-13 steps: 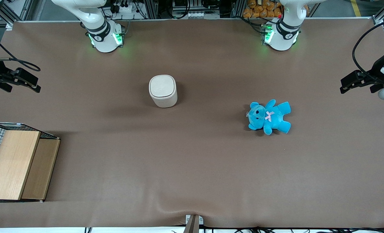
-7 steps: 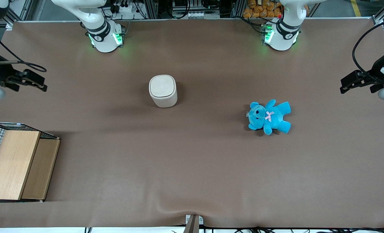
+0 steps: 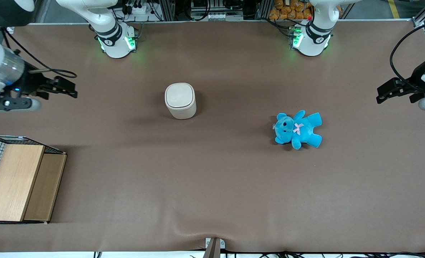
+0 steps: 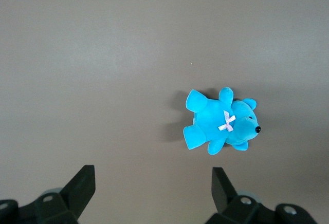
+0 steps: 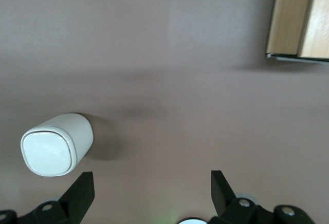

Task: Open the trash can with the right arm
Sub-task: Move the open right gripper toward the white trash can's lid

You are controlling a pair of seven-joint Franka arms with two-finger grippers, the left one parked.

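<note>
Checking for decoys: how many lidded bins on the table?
1. The bin, lid shut, stands mid-table, farther from the camera than the teddy. Gripper, fingers open, hovers toward the working arm's end, apart from it. None seems hidden.

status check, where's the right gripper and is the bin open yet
Right arm's black two-finger gripper open, empty, high toward working arm's end. Small cream-white plastic trash can upright, lid shut, untouched. Nothing between them; blue teddy bear lies toward parked arm's end.

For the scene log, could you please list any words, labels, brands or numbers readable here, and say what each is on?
None can be read.
Trash can: plain, lid shut, no label.
Teddy bear: no tag text visible.
Wooden-topped crate: bare.
Arm bases: round marks, too small to read.
Claw: open, toward the working arm's end, unmarked.
</note>
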